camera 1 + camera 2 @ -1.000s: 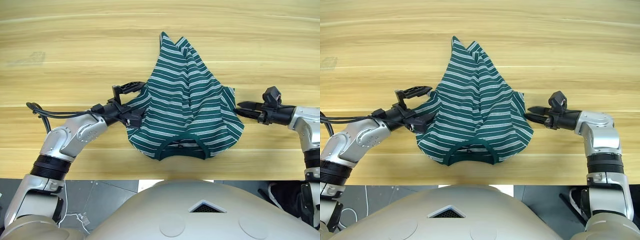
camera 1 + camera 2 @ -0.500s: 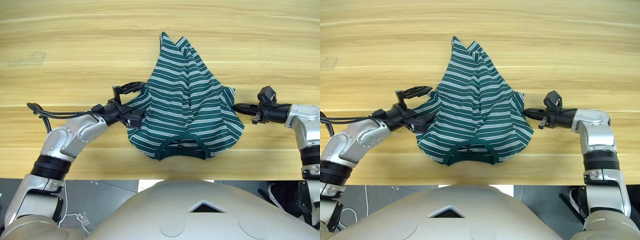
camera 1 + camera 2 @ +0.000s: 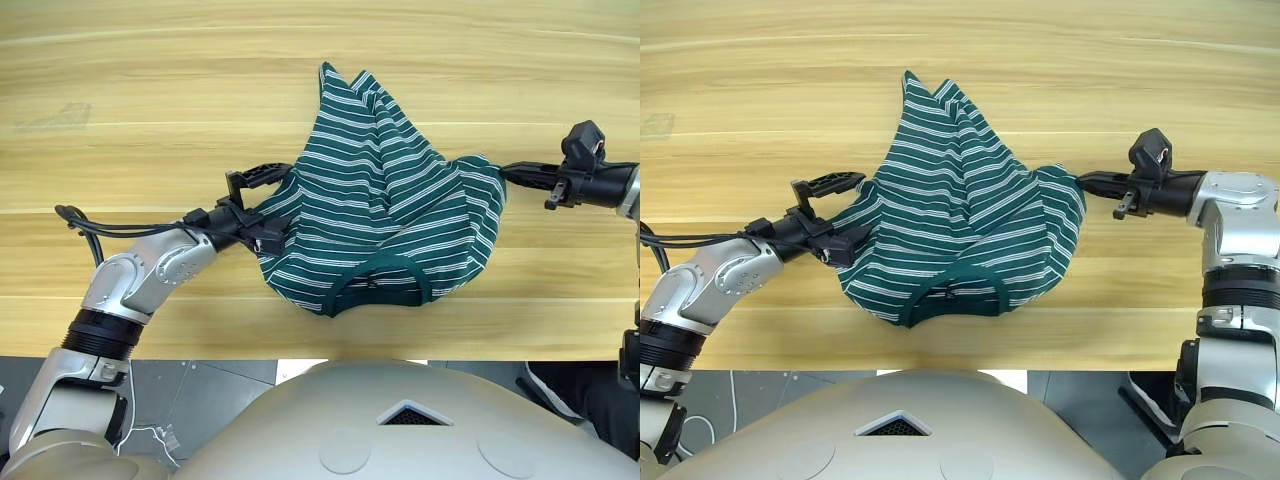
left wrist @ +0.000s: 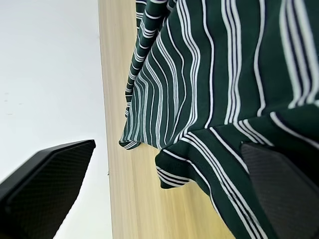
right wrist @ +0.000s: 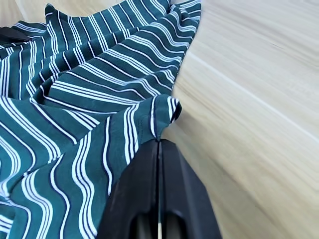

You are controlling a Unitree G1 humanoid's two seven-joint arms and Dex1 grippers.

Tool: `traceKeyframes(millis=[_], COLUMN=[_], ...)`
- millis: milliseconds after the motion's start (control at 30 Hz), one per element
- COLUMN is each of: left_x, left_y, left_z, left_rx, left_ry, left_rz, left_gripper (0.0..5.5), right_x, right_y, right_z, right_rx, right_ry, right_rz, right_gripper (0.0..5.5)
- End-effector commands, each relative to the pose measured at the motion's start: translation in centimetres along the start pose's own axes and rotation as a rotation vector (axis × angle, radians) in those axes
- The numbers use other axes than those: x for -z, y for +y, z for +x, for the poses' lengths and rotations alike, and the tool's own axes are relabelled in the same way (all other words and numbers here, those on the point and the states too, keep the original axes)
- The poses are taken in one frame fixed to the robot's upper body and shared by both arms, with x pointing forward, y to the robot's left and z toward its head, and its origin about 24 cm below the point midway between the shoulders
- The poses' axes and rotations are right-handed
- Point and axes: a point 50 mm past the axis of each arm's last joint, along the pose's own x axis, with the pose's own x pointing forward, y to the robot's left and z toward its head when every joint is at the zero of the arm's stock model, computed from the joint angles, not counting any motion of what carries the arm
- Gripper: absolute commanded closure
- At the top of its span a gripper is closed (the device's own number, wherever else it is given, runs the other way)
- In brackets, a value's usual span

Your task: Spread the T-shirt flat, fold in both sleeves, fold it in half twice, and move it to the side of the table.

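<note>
T-shirt (image 3: 380, 215) bunched, sleeves visible, right claw (image 3: 502, 171) pinching

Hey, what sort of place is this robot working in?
Probably a lab or test bench: a wooden table, one striped T-shirt pinched by the right hand, and loose cables over grey floor tiles below.

A light wooden table (image 3: 150, 60) spans the whole scene, its long planks and grain running from side to side, with thin pale seams between the boards. A dark green T-shirt (image 3: 380, 200) with thin white stripes lies crumpled near the middle of the table. Its neck opening (image 3: 380, 280) sits close to the near edge. The cloth narrows to a bunched tip toward the far side, and folds fan across it. A faint pale mark (image 3: 55, 117) shows on the wood at the robot's far left.
</note>
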Motion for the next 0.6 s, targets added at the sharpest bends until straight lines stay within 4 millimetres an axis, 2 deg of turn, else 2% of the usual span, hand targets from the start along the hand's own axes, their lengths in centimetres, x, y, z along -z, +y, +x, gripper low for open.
traceKeyframes(millis=[33, 133, 200, 367, 467, 533, 600], left_x=[-0.2, -0.2, -0.3, 0.1, 0.2, 0.0, -0.2], left_y=[-2.3, -2.4, -2.4, -2.1, -1.5, -0.7, 0.9], left_z=[-0.1, 0.0, 0.0, -0.1, -0.4, -0.6, -0.9], left_rx=[0.115, 0.115, 0.116, 0.108, 0.090, 0.068, 0.016], left_ry=[0.016, 0.014, 0.013, 0.022, 0.016, -0.009, -0.040], left_rz=[-0.013, -0.014, -0.014, -0.010, -0.042, -0.113, -0.252], left_gripper=[0.10, 0.10, 0.10, 0.10, 0.10, 0.10, 0.10], right_x=[0.1, 1.4, 1.9, 0.9, -0.6, -2.1, -4.6], right_y=[0.1, 0.9, 1.2, 1.2, 1.5, 1.2, 0.4], right_z=[-0.4, 0.3, 0.6, -0.5, -1.6, -2.4, -3.5], right_rx=[0.002, -0.008, -0.023, -0.071, -0.177, -0.178, -0.133], right_ry=[0.023, 0.053, 0.063, 0.045, -0.031, -0.109, -0.239], right_rz=[-0.023, -0.027, -0.026, -0.013, 0.034, 0.033, 0.008], right_gripper=[5.48, 5.48, 5.18, 4.27, 3.69, 3.31, 2.90])
